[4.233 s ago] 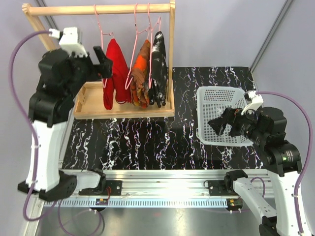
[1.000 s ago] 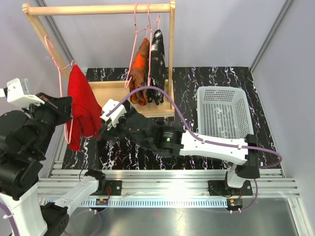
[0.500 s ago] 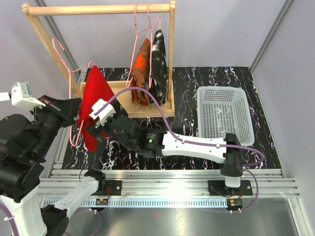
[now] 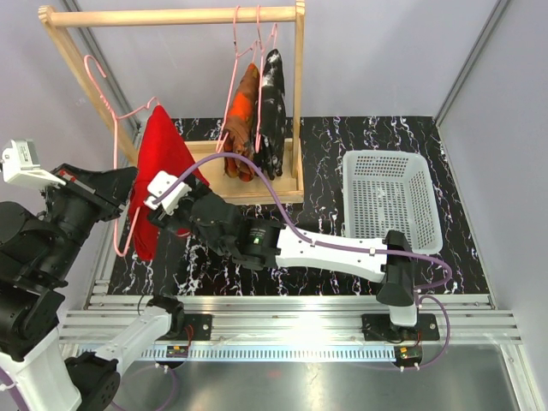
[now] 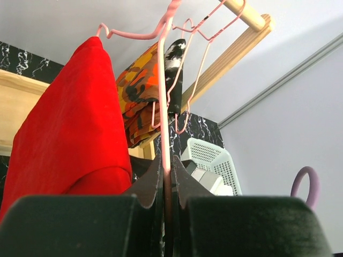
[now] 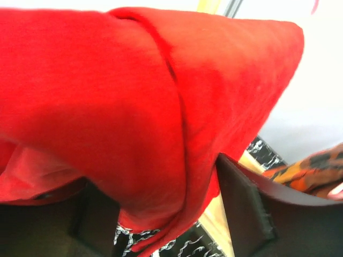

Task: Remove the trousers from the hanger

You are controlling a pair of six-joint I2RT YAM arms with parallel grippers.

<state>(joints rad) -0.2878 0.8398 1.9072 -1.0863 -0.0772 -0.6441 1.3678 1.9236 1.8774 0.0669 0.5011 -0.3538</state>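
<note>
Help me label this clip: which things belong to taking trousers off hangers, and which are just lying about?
Job: red trousers, orange trousers, black trousers, pink hanger, left pincer, right pincer.
Lying about: white basket, wooden rack.

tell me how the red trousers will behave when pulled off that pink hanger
Probably floppy: the red trousers hang in soft folds over the pink hanger, so they should sag and bunch in the right gripper. Likely light, since a thin wire carries them. The matte cloth may drag on the wire rather than slide.
</note>
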